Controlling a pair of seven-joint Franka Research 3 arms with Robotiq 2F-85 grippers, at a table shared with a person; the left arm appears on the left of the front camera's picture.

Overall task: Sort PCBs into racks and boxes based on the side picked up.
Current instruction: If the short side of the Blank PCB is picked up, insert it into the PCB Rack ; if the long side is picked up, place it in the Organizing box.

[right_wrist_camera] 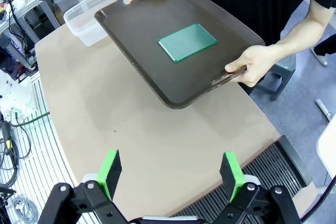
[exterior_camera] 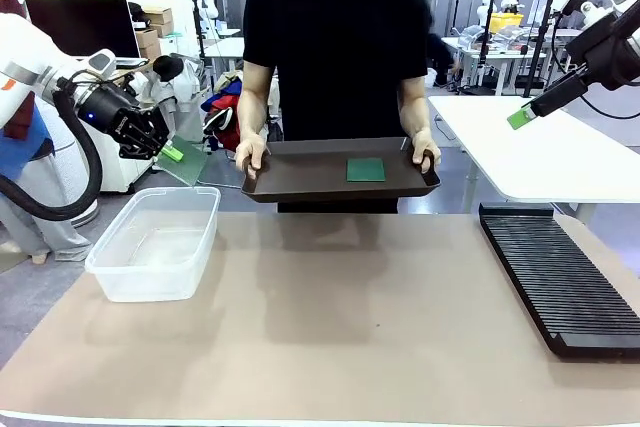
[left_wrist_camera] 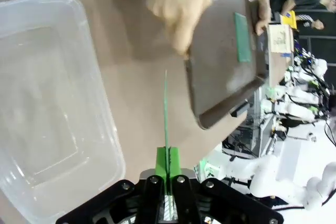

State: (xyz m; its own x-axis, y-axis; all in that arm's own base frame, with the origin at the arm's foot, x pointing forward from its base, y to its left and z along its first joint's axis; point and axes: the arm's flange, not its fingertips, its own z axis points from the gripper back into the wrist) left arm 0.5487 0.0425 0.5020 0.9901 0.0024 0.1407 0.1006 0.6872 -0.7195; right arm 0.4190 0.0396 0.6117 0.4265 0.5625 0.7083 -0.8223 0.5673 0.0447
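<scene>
My left gripper (exterior_camera: 168, 150) hangs at the far left, above the clear box (exterior_camera: 150, 282), and is shut on a PCB (exterior_camera: 190, 165). In the left wrist view that PCB (left_wrist_camera: 166, 103) is edge-on between the green pads of my gripper (left_wrist_camera: 168, 158). A second, dark green PCB (exterior_camera: 366, 169) lies flat on the brown tray (exterior_camera: 300, 172) that a person holds with both hands. My right gripper (exterior_camera: 520, 117) is raised at the far right. In its wrist view the right gripper (right_wrist_camera: 170, 174) is open and empty above the table, short of the tray (right_wrist_camera: 142, 35) and its PCB (right_wrist_camera: 187, 42).
The long black rack (exterior_camera: 560, 267) lies along the table's right side, and its slots (right_wrist_camera: 257, 166) pass under my right gripper. The box (left_wrist_camera: 107, 119) is empty. A white table stands behind on the right. Tan mat lies bare in the middle.
</scene>
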